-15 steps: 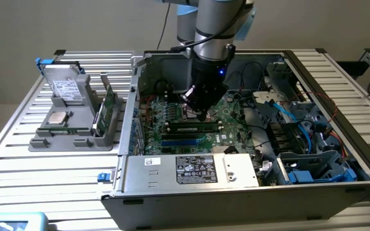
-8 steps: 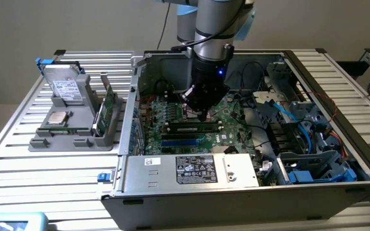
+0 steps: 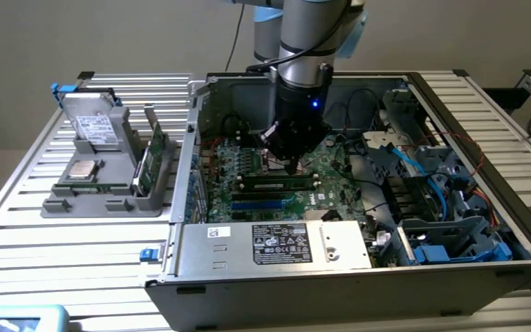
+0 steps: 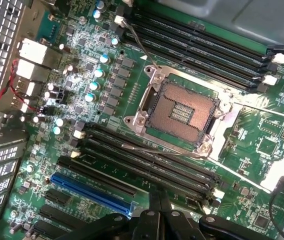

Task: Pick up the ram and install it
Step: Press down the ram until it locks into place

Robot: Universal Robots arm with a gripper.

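Observation:
The ram (image 3: 279, 185) is a slim dark stick with black chips. It lies along a memory slot on the green motherboard (image 3: 247, 166) inside the open computer case (image 3: 339, 273). My gripper (image 3: 290, 164) hangs just above and behind the stick, shut, with nothing between its fingers. In the wrist view the shut fingertips (image 4: 160, 197) come together over the rows of black memory slots (image 4: 147, 162) beside the processor socket (image 4: 179, 112). There I cannot tell the stick apart from the slots.
A blue expansion slot (image 4: 89, 192) lies beside the black slots. Blue and black cables (image 3: 404, 159) and drive bays (image 3: 450, 238) fill the case on the exterior view's right. A grey holder (image 3: 108, 183) with drives and upright green boards stands outside the case on the left.

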